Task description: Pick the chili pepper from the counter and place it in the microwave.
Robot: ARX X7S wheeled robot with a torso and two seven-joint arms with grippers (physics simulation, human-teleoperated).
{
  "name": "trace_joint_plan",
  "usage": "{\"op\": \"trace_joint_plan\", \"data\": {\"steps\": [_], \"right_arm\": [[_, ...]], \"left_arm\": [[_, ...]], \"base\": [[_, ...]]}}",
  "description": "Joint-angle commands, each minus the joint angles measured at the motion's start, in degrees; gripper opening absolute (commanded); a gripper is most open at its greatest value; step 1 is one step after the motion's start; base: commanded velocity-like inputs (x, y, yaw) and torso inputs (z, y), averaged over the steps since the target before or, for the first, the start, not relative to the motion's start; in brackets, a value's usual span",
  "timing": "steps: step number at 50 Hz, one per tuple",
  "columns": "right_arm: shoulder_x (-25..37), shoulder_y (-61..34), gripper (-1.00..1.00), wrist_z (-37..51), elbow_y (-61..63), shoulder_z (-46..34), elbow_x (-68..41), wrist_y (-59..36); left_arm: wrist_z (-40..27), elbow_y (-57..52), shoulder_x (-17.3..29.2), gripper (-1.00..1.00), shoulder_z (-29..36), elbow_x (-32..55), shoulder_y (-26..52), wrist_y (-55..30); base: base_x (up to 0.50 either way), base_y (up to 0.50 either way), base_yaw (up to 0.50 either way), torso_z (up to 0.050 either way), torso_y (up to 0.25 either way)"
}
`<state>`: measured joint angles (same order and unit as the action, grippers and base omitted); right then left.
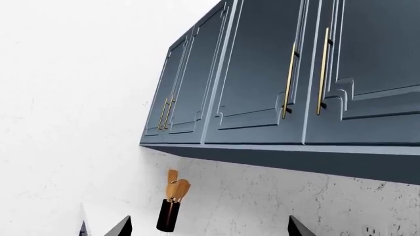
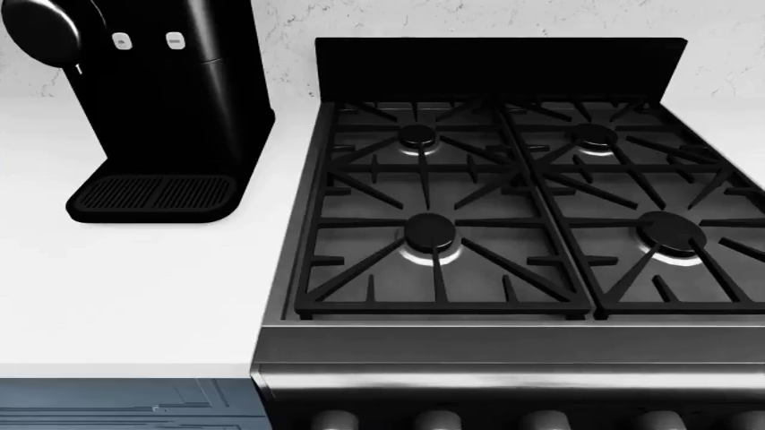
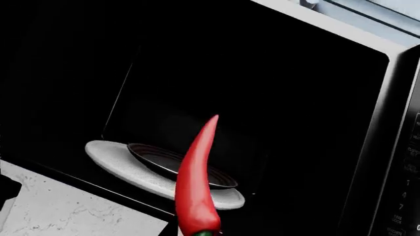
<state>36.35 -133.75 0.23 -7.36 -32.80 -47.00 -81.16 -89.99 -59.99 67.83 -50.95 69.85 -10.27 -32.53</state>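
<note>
Left wrist view: blue-grey wall cabinets [image 1: 276, 78] and a black utensil holder [image 1: 168, 216] are shown, with the left gripper's [image 1: 203, 227] dark fingertips [image 1: 118, 227] set well apart. Head view: a coffee machine [image 2: 156, 107] is seen on the counter [image 2: 132, 296] beside the black gas stove [image 2: 514, 188]. Right wrist view: the chili pepper [image 3: 198, 182] is held up, tip pointing into the open microwave [image 3: 276, 98] just before its turntable plate [image 3: 157, 167]; the right gripper's dark fingertips just show at the bottom edge.

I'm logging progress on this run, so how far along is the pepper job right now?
Done: the chili pepper is off the counter, raised at the open microwave in the right wrist view. In hand: carrying it toward the turntable and dark plate. Left: setting it inside and letting go. The gripping fingertips are just in view.
</note>
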Motion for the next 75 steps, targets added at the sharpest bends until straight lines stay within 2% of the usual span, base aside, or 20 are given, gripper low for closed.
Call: {"op": "trace_joint_plan", "data": {"steps": [1,8,17,26,49,66,75], "right_arm": [[-9.5,-1.2,-1.0,-14.1,-7.9,3.9,22.1,0.0],[-18.9,-1.2,-1.0,-28.3,-16.5,11.5,47.3,2.9],[-23.5,-1.2,-1.0,-34.1,-21.2,15.1,57.8,6.0],[-27.8,-1.2,-1.0,-41.7,-24.2,20.8,71.6,9.0],[-31.0,-1.2,-1.0,-46.4,-29.3,27.4,83.8,12.1],[-32.1,-1.2,-1.0,-48.8,-28.8,29.9,88.3,12.0],[-32.4,-1.2,-1.0,-49.5,-28.3,30.1,89.1,12.7]], "left_arm": [[0.0,0.0,-0.6,1.0,0.1,-1.9,-2.9,2.0],[0.0,0.0,-0.8,1.0,-1.3,-2.7,-5.8,3.3],[0.0,0.0,-1.2,1.0,-3.7,-5.0,-12.6,7.1],[0.0,0.0,-1.0,1.0,-4.2,-4.6,-12.7,6.9],[0.0,0.0,-1.1,1.0,-3.4,-5.7,-13.9,7.8],[0.0,0.0,-1.4,1.0,2.6,-4.4,-4.0,2.7],[0.0,0.0,-1.7,1.0,3.5,-4.7,-3.3,2.3]], "base": [[0.0,0.0,0.0,0.0,0.0],[0.0,0.0,0.0,0.0,0.0],[0.0,0.0,0.0,0.0,0.0],[0.0,0.0,0.0,0.0,0.0],[0.0,0.0,0.0,0.0,0.0],[0.04,0.0,0.0,0.0,0.0],[0.19,0.0,0.0,0.0,0.0]]}}
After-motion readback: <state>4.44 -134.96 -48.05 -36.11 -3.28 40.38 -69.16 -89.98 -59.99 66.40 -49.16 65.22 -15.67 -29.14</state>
